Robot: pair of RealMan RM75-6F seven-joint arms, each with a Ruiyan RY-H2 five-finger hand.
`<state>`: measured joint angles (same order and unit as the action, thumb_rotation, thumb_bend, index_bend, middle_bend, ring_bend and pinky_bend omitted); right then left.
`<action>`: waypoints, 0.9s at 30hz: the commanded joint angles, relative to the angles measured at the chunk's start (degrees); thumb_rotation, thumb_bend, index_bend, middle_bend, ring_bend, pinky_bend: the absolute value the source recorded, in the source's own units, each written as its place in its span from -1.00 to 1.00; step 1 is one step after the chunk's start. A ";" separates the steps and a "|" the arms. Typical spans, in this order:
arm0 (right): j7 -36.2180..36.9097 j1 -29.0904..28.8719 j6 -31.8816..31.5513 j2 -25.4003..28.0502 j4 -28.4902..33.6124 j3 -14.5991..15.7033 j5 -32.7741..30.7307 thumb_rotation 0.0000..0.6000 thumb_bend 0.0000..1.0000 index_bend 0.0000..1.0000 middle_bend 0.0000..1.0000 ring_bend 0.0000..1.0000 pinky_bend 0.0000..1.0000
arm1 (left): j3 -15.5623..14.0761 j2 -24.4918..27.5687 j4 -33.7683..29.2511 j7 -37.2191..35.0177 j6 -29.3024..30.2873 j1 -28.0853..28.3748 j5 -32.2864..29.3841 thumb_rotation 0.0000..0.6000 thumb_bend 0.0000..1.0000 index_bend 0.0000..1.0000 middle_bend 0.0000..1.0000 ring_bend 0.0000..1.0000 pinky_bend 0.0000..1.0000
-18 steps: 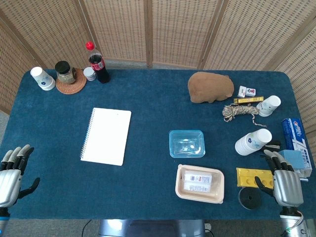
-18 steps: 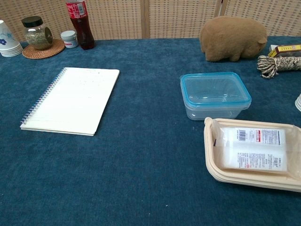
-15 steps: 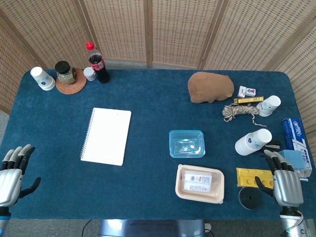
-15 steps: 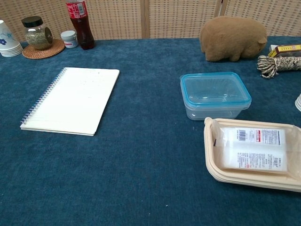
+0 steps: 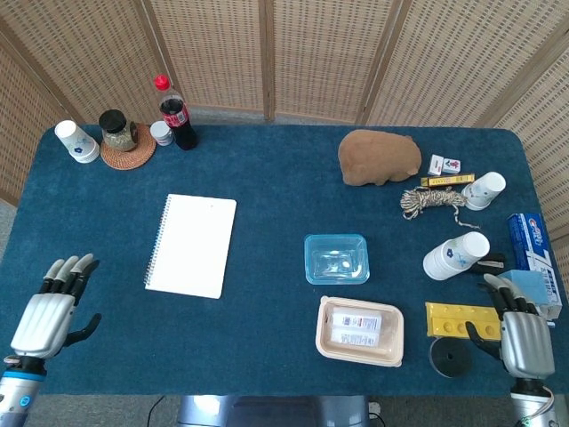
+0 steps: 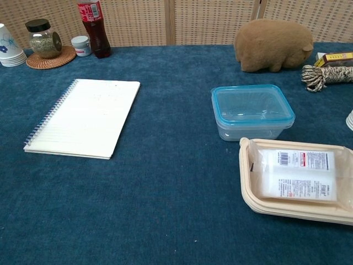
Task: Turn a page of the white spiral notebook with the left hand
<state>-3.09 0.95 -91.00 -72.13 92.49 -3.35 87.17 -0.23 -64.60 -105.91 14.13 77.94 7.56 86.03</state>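
One white spiral-bound notebook (image 5: 191,245). Three white paper cups: one at the far left (image 5: 77,141), one far right (image 5: 484,189), one standing near the right hand. One cola bottle with a red cap (image 5: 176,114). One dark-lidded glass jar (image 5: 117,131) on one round woven coaster (image 5: 126,154). One clear blue-rimmed plastic container (image 5: 336,259). One beige tray (image 5: 359,332). One brown plush animal (image 5: 379,157). One coil of rope (image 5: 430,203).

Head view: set high, looking steeply down over the whole blue worktop (image 5: 284,178) from its near edge to the wicker screen (image 5: 267,53) behind. Chest view: set low and close, facing across the surface toward that screen. Shared ground is the middle of the worktop, including the white spiral notebook (image 5: 191,245), clear blue-rimmed box (image 6: 252,110) and brown plush animal (image 6: 273,44).
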 commanded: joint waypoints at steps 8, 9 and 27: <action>1.81 1.91 -1.99 0.51 -1.07 0.28 -0.72 1.00 -0.42 -0.52 -0.55 -0.67 -0.46 | 4.18 -9.52 2.35 8.26 -12.77 10.61 -4.71 1.00 -0.40 -0.99 -0.90 -1.00 -1.00; 1.95 2.02 -2.09 0.56 -1.16 0.26 -0.80 1.00 -0.43 -0.52 -0.55 -0.67 -0.46 | 4.32 -10.13 2.68 8.91 -13.33 11.15 -4.95 1.00 -0.40 -0.99 -0.90 -1.00 -1.00; 4.59 4.05 -3.45 0.99 -2.93 0.15 -1.88 1.00 -0.43 -0.52 -0.55 -0.67 -0.46 | 5.56 -23.02 9.89 17.13 -18.12 17.97 -14.26 1.00 -0.40 -1.00 -0.96 -1.00 -1.00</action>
<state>1.50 5.00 -94.46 -71.15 89.56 -3.20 85.29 5.39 -87.31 -96.32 31.00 59.83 25.28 72.07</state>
